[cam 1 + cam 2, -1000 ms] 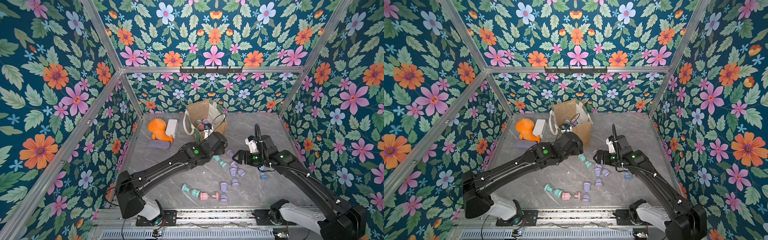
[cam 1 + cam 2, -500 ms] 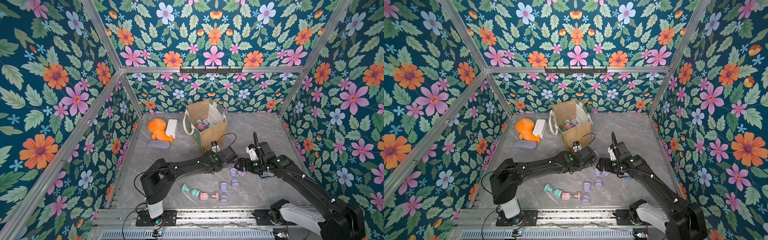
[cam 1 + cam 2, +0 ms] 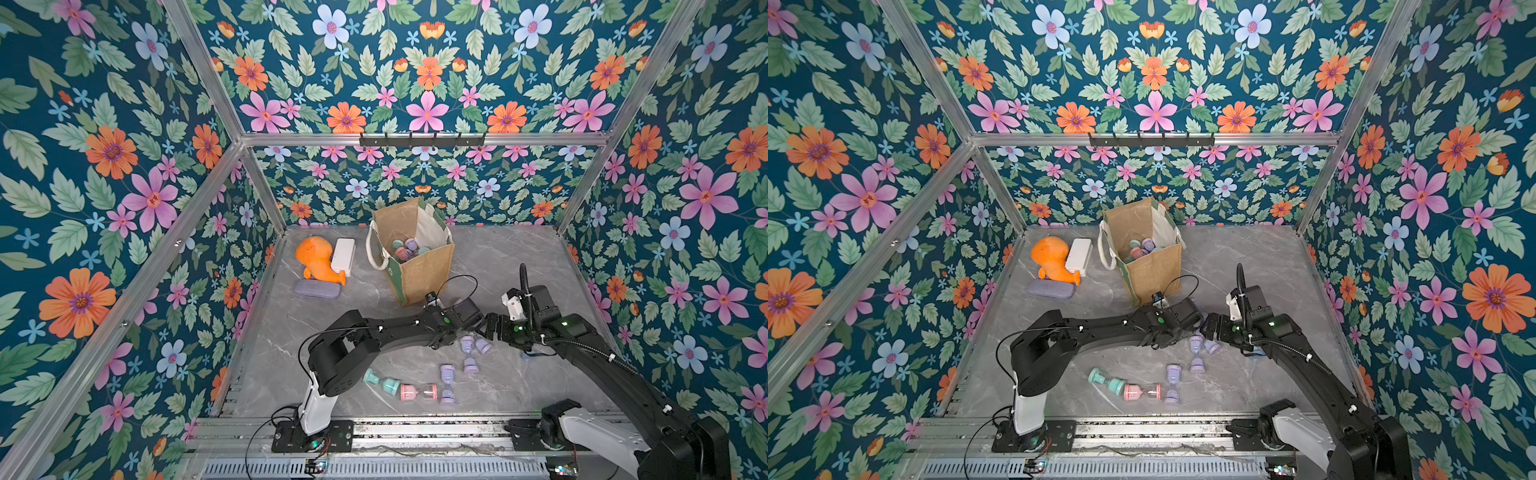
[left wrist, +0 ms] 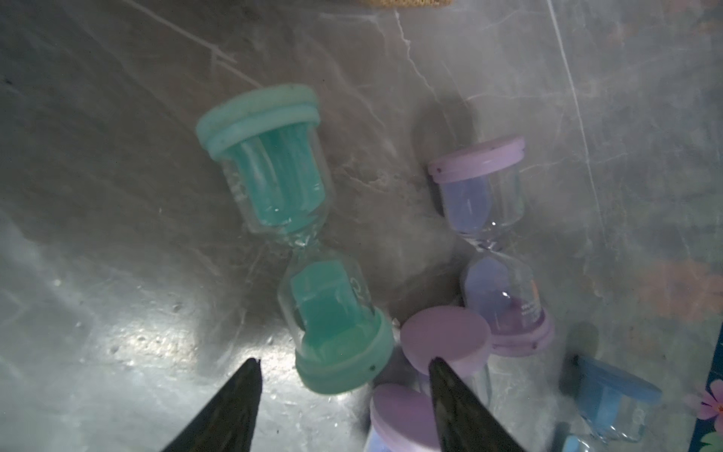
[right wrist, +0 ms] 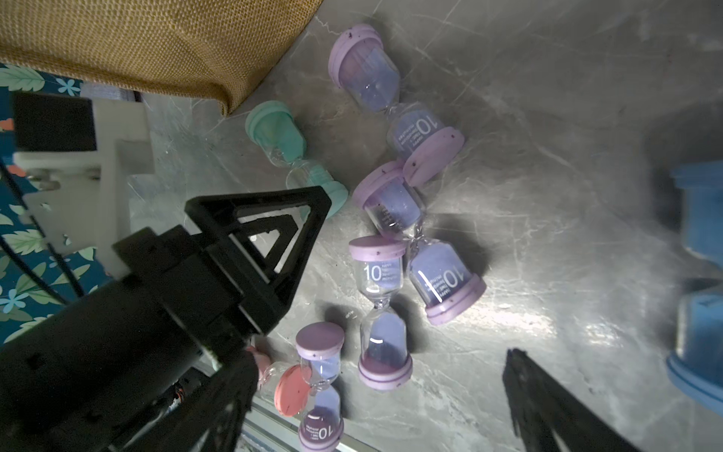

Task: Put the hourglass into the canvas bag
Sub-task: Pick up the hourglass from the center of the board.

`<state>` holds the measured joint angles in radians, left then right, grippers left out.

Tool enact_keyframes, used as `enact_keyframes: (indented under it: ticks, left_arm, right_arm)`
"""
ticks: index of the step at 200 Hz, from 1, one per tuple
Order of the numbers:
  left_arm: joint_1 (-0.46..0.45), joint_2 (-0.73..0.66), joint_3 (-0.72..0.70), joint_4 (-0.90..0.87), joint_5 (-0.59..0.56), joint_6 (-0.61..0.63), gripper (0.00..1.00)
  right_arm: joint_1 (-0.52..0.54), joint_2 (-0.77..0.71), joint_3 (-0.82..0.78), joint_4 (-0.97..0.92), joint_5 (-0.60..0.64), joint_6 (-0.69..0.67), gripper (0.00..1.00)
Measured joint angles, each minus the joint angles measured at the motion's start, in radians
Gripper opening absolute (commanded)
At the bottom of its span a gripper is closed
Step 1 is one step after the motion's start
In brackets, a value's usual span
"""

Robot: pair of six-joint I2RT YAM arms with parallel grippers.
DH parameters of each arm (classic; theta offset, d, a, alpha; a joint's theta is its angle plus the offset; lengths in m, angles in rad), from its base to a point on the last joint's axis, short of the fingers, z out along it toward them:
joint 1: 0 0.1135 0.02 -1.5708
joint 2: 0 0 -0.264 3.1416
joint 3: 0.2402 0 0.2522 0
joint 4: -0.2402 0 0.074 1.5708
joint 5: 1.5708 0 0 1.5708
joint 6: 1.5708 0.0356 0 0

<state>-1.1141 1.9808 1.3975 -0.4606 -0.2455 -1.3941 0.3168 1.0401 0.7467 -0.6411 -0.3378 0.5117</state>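
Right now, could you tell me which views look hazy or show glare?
Left wrist view: milky haze, glare on the table beside the teal hourglass; right wrist view: sharper, "10" legible on a purple hourglass, blue hourglass blurred; both top views: evenly lit, sharp.

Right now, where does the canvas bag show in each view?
Both top views: canvas bag stands open at back centre.
Left wrist: tan sliver at the frame edge, beyond the teal hourglass.
Right wrist: woven corner near the teal hourglass.
Shared landmark: the purple hourglasses.

The blurred blue plastic hourglass (image 5: 698, 336) is running off the right wrist view's edge, possibly lying sideways.
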Motion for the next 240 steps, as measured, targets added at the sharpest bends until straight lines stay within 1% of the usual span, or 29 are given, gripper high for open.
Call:
enact_keyframes:
  ticks: [42,60,77,142,172,191,210,240]
  left_arm:
    - [0.002,0.044,0.034,-0.047,-0.032,-0.039,0.64]
    - [0.002,0.059,0.047,-0.057,-0.044,-0.040,0.61]
    - [0.002,0.069,0.047,-0.071,-0.050,-0.043,0.61]
    - [0.001,0.036,-0.031,-0.102,-0.062,-0.050,0.58]
    - [-0.001,0.036,-0.034,-0.103,-0.060,-0.054,0.56]
    - [-0.006,0.036,-0.037,-0.100,-0.060,-0.057,0.53]
    - [-0.011,0.037,-0.040,-0.095,-0.062,-0.057,0.53]
    - [-0.011,0.037,-0.040,-0.092,-0.060,-0.058,0.50]
  right_arm:
    - [-0.008,0.006,-0.002,0.014,-0.006,0.000,0.99]
    - [-0.011,0.009,-0.003,0.018,-0.008,0.000,0.99]
    - [-0.011,0.012,-0.005,0.021,-0.011,0.000,0.99]
    - [-0.013,0.000,-0.011,0.034,-0.017,0.001,0.99]
    - [-0.014,0.007,-0.010,0.038,-0.019,0.002,0.99]
    - [-0.014,0.008,-0.010,0.038,-0.018,0.002,0.99]
    - [-0.014,0.008,-0.010,0.038,-0.018,0.002,0.99]
    - [-0.014,0.008,-0.010,0.038,-0.018,0.002,0.99]
